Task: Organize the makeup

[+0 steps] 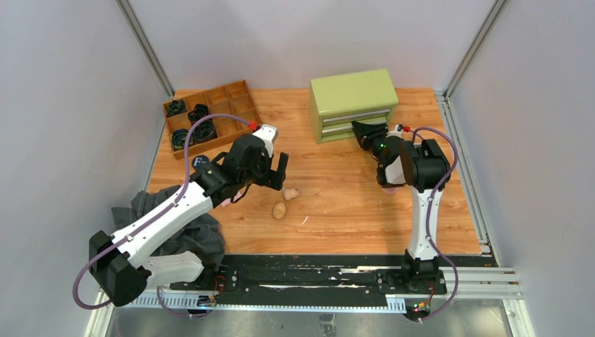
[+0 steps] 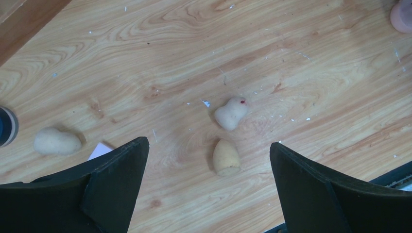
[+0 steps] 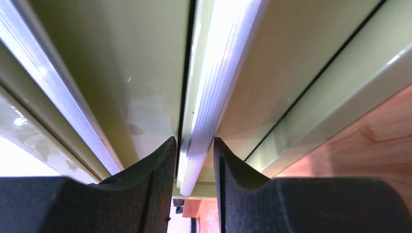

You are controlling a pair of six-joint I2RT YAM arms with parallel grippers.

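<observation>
Two beige egg-shaped sponges lie on the wooden table in front of my left gripper, which is open and empty above them. In the left wrist view the gripper frames one sponge. A second sponge lies just beyond it and a third at the left. The dark compact sits beside my left arm. A pink puff shows at the far right. My right gripper is shut on the silver handle of a drawer in the green drawer box.
A wooden divided tray with black coiled bands stands at the back left. A dark grey cloth lies under my left arm at the near left. A small white scrap lies near the sponges.
</observation>
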